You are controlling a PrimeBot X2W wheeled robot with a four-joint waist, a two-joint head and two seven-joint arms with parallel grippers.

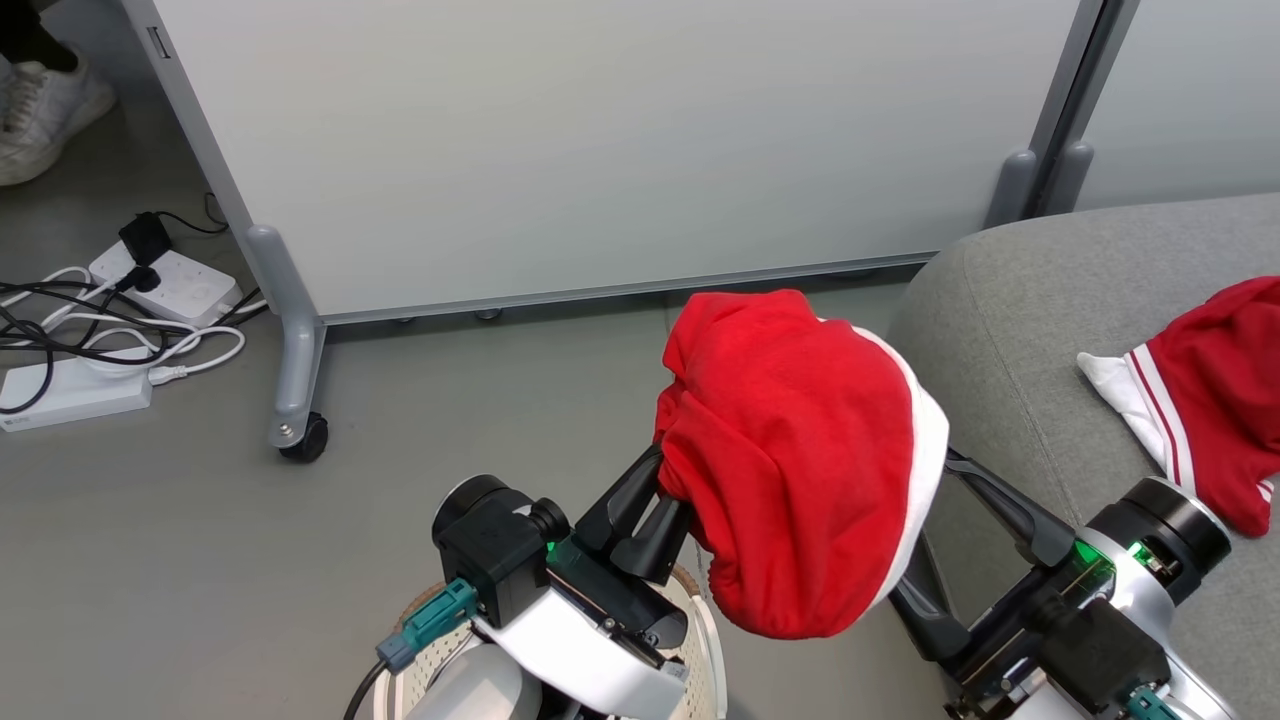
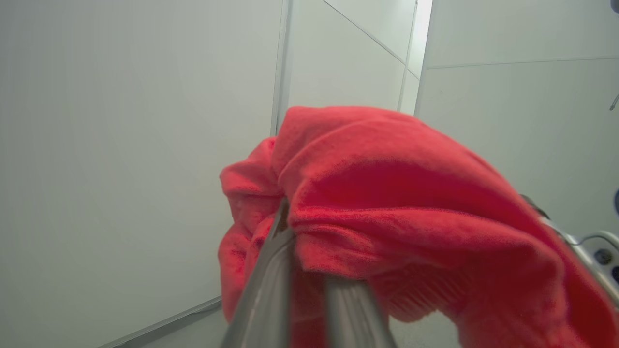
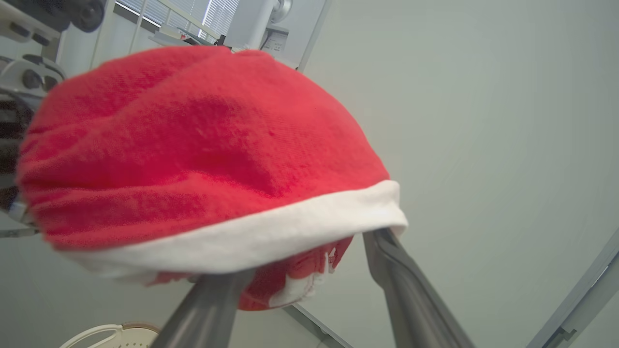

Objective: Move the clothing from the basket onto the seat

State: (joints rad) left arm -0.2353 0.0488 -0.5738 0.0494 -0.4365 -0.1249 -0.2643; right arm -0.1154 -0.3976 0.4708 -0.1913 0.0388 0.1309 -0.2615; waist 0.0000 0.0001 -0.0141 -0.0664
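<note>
I see bare seat (image 1: 1010, 330) free between hanging garment (image 1: 790, 450) and second garment (image 1: 1220, 390) lying at right. Partition panel (image 1: 600, 150) blocks far side. Left floor cluttered: panel's caster leg (image 1: 297, 400), power strips (image 1: 185, 288), cables (image 1: 60, 325). Basket (image 1: 708, 640) sits below hanging garment.

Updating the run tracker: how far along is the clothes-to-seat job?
Done: one red garment lies on the grey seat. In hand: the second garment is up out of the basket, pinched by the left gripper and draped over the open right gripper. Left: carry it over the seat and release. Basket interior is mostly hidden, so I can't confirm it's empty.
</note>
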